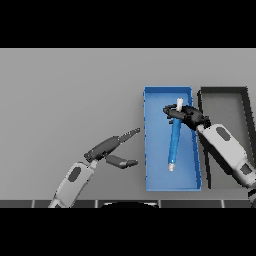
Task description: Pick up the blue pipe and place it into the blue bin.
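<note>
One blue pipe (174, 140) in right hand (183, 115), over blue bin (148, 150)

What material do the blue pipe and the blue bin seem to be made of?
Blue pipe: probably plastic; even, slightly glossy blue with pale end pieces. Blue bin: probably plastic too; flat uniform blue, thin straight walls, no shine. Neither look settles it for certain.

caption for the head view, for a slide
Right hand holds blue pipe over blue bin; left hand idle.
</note>
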Tool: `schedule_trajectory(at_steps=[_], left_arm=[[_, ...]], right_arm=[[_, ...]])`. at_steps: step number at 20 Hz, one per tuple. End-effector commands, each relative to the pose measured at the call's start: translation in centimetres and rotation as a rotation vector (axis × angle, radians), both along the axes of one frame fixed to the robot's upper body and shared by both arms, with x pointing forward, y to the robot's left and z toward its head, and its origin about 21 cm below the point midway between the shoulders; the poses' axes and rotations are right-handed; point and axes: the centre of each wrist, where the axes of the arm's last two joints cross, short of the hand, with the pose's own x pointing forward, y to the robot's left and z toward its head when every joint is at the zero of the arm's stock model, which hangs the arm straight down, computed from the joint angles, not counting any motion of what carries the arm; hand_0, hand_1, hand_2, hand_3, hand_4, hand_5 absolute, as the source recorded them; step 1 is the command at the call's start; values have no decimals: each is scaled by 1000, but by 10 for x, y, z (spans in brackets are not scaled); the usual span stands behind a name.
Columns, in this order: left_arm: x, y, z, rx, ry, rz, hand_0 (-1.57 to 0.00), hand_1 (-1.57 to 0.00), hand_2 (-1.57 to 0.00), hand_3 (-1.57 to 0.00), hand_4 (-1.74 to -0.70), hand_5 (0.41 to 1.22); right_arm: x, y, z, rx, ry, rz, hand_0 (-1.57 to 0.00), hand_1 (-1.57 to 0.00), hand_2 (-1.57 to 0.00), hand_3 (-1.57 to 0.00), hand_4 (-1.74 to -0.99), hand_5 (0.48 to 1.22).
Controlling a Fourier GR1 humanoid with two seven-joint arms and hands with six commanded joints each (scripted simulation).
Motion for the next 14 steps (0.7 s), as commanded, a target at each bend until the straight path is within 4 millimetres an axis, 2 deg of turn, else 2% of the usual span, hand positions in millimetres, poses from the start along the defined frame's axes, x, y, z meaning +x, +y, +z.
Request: schedule_trajectory(at_steps=[1,5,8,11,14], left_arm=[[1,0,1,0,-2,3,1,1,1,1,-895,453],[2,-5,-1,7,4,9,1,1,1,1,-901,453],[0,-6,-1,-10,4,3,1,1,1,1,-912,458],[1,-1,-1,-19,-3,0,1,1,1,1,-915,462],[2,-4,0,-11,9,4,1,1,1,1,-922,466]], right_arm=[[2,2,0,-37,-12,22,-218,-195,-186,-150,-1165,924],[4,7,-16,-129,-69,79,-89,-79,-76,-61,-1126,794],[4,1,-17,-166,-74,53,-45,-40,-38,-31,-1124,717],[5,2,-16,-122,-91,51,-23,-20,-19,-15,-1119,695],[7,2,-16,-133,-88,58,-11,-10,-9,-7,-1132,675]])
